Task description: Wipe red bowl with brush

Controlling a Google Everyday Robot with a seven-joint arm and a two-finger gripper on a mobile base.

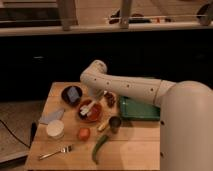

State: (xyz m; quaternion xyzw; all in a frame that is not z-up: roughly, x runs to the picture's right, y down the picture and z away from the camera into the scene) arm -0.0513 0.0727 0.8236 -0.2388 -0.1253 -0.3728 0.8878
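The red bowl (90,114) sits on the wooden table (130,150), left of centre. The brush (88,107), with a pale handle and dark head, slants down into the bowl, its head near the bowl's left inner side. My gripper (97,98) hangs over the bowl's far rim at the end of the white arm and is shut on the brush handle. The arm hides the bowl's far right edge.
A dark bowl (71,95) holding something bluish stands behind-left of the red bowl. Around it lie a grey cloth (51,116), white cup (55,129), orange-red ball (84,133), fork (55,151), green pepper (100,146), metal cup (114,124) and green tray (137,109).
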